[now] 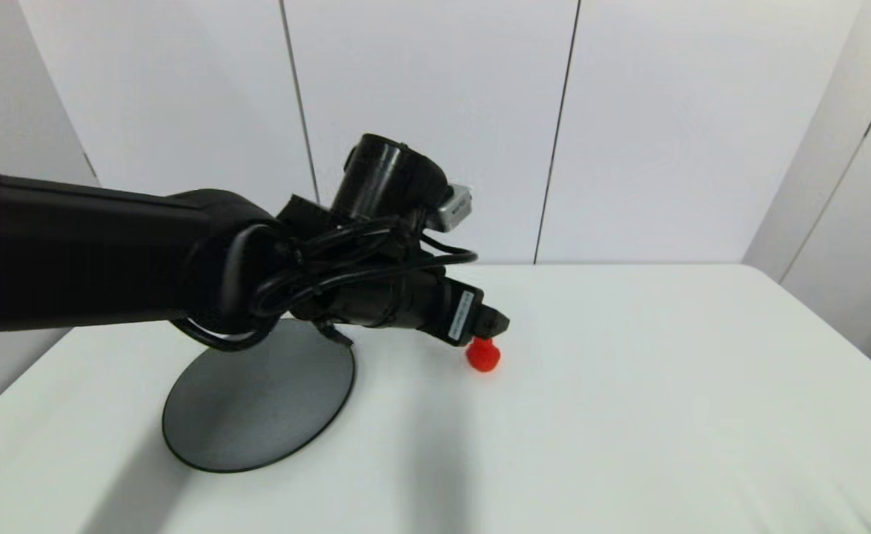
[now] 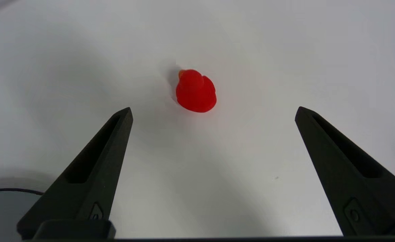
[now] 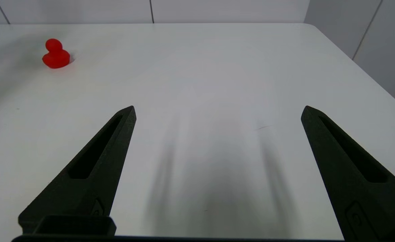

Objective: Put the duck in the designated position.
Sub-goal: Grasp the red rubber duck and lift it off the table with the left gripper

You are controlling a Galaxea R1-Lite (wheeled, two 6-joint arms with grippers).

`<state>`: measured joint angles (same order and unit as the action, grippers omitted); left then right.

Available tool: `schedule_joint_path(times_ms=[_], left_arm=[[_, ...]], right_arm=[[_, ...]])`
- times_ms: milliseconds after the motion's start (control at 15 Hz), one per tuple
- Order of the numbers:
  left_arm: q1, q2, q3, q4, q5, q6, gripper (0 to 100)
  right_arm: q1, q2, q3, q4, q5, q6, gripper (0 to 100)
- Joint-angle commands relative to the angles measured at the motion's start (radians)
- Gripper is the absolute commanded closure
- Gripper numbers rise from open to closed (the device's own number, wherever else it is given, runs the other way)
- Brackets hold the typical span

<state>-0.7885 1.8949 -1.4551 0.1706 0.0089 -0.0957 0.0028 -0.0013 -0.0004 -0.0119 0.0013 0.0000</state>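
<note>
We see the duck (image 1: 483, 355) standing upright on the bare white bench (image 1: 628, 415), right of the grey plate (image 1: 257, 404) and free beneath our left pincer (image 2: 213, 112), which hangs wide open, so we judge the pick under way, with the right pincer (image 3: 218, 112) idle, also open.

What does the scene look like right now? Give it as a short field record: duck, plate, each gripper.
duck: upright on the bare white table, free of any grip
plate: grey plate beside the duck, on the robot's left, nothing on it
left gripper: open, above the duck
right gripper: open, holding nothing, away from the duck
</note>
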Motion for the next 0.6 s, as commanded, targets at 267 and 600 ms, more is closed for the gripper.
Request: schedule_joint_path(times_ms=[267, 600], left_arm=[[-0.035, 0.138, -0.034, -0.026, 0.207, -0.174, 0], [-0.040, 0.159, -0.001, -0.030, 0.301, -0.246, 0]], right_arm=[[0.000, 0.001, 0.000, 0.000, 0.000, 0.000, 0], [0.000, 0.001, 0.000, 0.000, 0.000, 0.000, 0]])
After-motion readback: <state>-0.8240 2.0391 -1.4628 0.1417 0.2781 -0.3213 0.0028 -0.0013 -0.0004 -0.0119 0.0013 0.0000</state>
